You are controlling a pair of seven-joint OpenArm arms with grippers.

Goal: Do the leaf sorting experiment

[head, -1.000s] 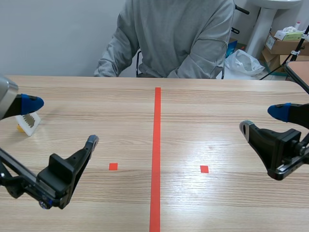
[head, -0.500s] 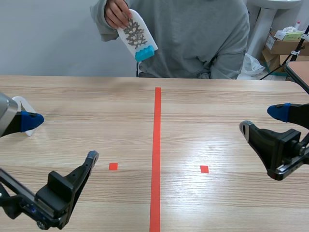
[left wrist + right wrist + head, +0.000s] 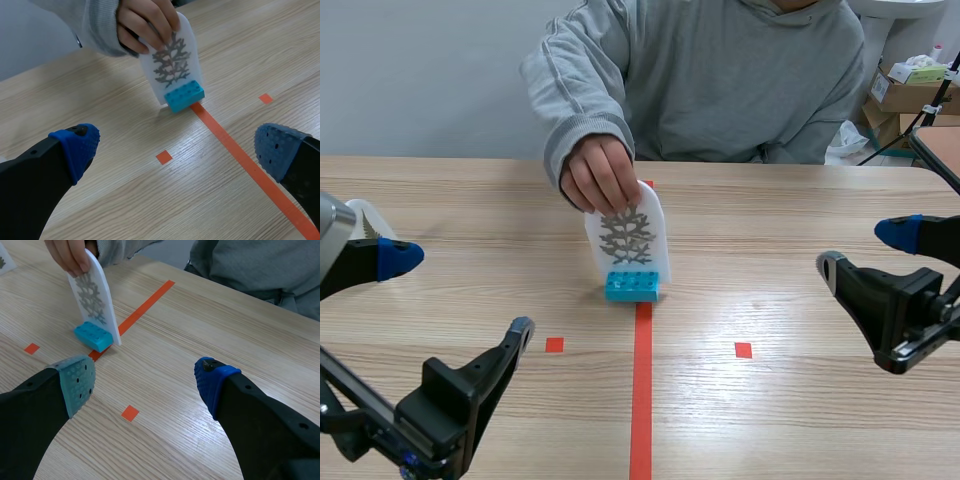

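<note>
we find a hand (image 3: 603, 175) has just stood the leaf card (image 3: 628, 240) on the centre tape (image 3: 641, 400) for sorting; left gripper (image 3: 460, 294) and right gripper (image 3: 865, 248) wait, jaws apart.

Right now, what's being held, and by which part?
The left gripper and right gripper hold nothing. A person's hand grips the leaf card by its top.

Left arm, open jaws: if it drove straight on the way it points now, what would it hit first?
Most likely the leaf card on its blue brick, held by the person's hand. Depth is unclear; angled down, it might touch the table first.
</note>
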